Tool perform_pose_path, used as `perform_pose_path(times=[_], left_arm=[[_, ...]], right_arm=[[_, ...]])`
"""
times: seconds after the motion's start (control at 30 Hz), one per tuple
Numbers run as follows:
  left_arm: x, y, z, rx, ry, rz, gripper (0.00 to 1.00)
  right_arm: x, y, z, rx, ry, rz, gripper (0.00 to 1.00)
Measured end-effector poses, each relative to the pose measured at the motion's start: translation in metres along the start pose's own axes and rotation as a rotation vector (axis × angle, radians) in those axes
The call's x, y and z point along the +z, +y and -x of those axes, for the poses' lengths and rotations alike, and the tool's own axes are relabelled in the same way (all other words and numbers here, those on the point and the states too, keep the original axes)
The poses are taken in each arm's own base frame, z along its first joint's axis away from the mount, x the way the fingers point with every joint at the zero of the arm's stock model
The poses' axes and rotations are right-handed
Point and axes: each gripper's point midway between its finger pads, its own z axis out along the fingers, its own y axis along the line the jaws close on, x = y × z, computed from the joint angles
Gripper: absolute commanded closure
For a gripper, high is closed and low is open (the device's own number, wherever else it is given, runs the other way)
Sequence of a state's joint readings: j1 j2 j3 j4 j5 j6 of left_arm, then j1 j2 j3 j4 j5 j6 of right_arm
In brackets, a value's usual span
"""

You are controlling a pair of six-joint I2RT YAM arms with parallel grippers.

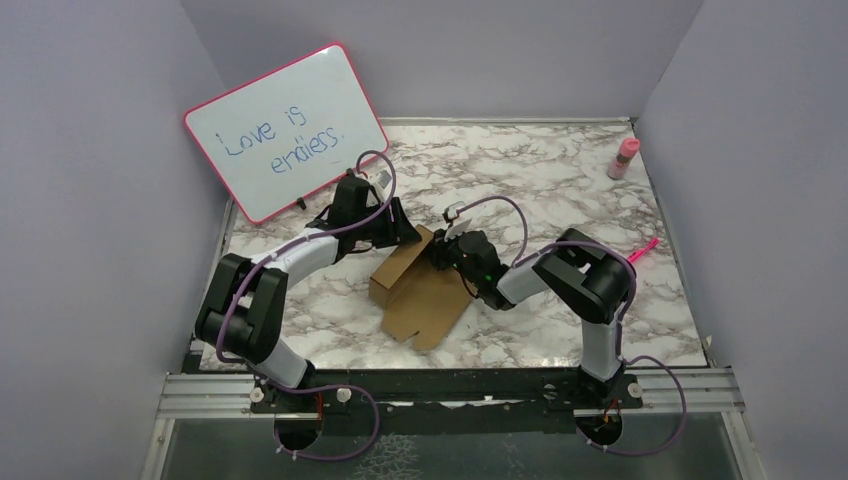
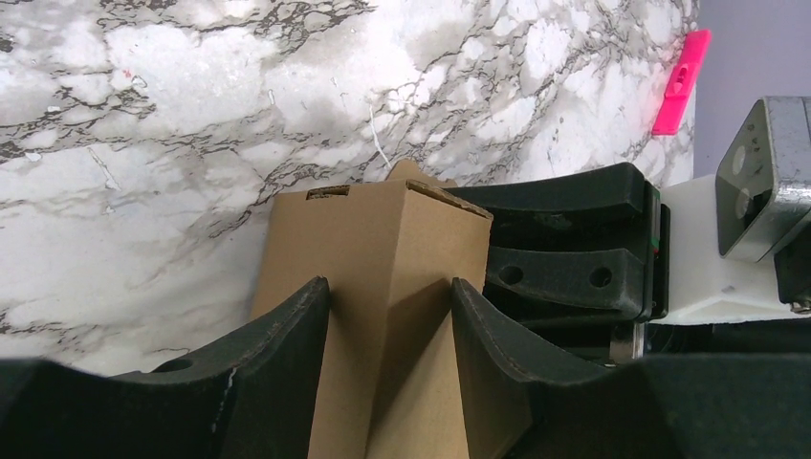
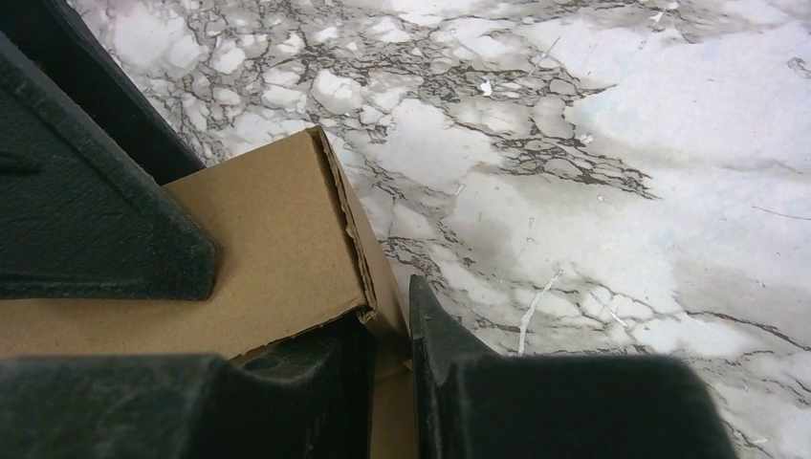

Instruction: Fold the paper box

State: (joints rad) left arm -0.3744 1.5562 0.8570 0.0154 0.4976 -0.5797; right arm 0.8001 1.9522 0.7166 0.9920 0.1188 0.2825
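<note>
Item: paper box (image 1: 420,290), half-formed, mid-bench (image 1: 560,190). We note the left tool (image 2: 390,316) clamping its raised far end, apparently to brace it. The right tool (image 3: 390,373) pinches a wall edge, likely to crease the fold.

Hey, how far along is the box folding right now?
Done: one end of the box stands up as walls. In hand: left gripper and right gripper both pinch that raised part. To do: the near panel lies flat, unfolded.

paper box (image 1: 420,290) on table (image 1: 560,180), whiteboard (image 1: 285,130) behind
</note>
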Motion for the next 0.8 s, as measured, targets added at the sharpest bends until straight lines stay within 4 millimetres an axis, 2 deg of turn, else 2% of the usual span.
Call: perform_pose_path(times=[0.23,0.4,0.67,0.8], left_arm=[[0.0008,-0.0016,0.0013,0.005,-0.004,-0.01,0.5],[0.0012,-0.0029,0.0,0.006,0.001,-0.015,0.49],[0.0012,-0.0034,-0.0054,0.002,0.026,-0.008,0.4],[0.001,-0.0053,-0.0026,0.025,0.043,0.024,0.36]], right_arm=[[-0.0002,-0.0014,0.0002,0.025,-0.004,-0.043,0.79],[-0.0009,-0.0038,0.0014,0.033,-0.013,-0.078,0.72],[-0.0004,0.0034,0.0036,0.012,-0.014,-0.016,0.64],[-0.0028,0.0037,0.0061,0.002,-0.033,-0.008,0.56]])
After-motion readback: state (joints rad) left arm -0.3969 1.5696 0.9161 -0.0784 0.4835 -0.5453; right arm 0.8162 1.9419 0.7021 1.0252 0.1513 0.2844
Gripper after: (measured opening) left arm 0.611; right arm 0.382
